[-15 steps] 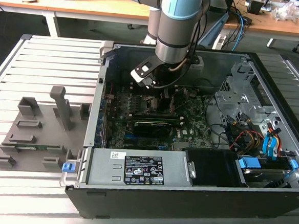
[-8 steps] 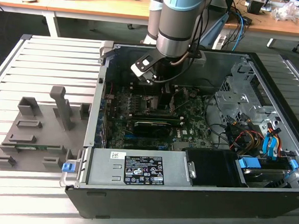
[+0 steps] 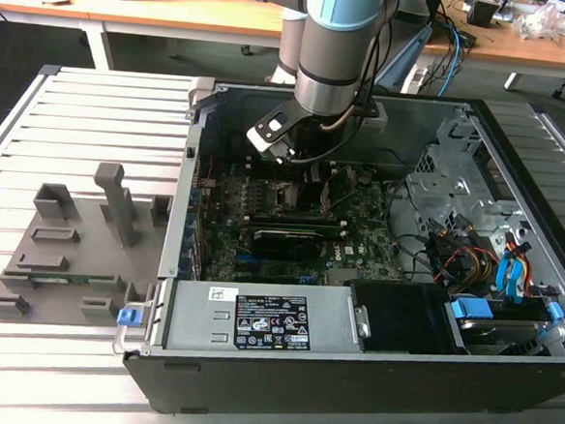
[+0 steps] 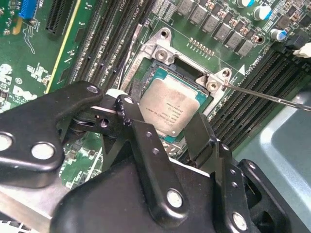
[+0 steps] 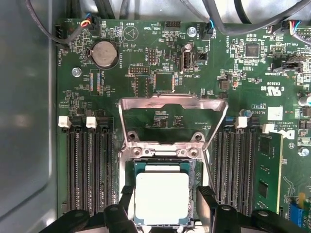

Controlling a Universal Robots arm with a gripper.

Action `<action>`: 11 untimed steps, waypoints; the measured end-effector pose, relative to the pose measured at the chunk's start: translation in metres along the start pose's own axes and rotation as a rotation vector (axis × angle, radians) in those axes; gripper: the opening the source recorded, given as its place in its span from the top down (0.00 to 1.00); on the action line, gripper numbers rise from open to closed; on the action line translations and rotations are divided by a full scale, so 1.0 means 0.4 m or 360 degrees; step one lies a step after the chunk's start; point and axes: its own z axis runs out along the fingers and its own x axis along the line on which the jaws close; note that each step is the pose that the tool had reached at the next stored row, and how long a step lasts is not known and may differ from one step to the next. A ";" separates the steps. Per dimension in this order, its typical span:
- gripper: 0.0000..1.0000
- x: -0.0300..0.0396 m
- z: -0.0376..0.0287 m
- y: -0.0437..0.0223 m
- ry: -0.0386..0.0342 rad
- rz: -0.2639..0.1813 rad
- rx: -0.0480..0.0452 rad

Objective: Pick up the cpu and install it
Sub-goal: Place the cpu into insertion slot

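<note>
Now fingers part open around cpu at socket; case on slatted table, desks behind.

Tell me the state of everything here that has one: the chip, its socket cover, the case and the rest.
cpu, lying flat in the socket, metal top up.
gripper, down at the cpu inside the case.
load plate, swung open, off the cpu.
computer case, on its side, side panel off.
memory stick, seated in its slot.
coin battery, in its holder.
</note>
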 end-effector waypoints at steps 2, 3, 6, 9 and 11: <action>0.38 -0.004 0.002 0.000 0.0000 0.0000 0.0000; 0.38 -0.006 0.002 0.000 0.0000 0.0000 0.0000; 0.38 -0.007 0.002 0.000 0.0003 0.0000 0.0000; 0.38 -0.006 -0.001 0.000 0.0031 0.0000 0.0000; 0.38 -0.007 -0.034 -0.001 0.0032 -0.0001 0.0000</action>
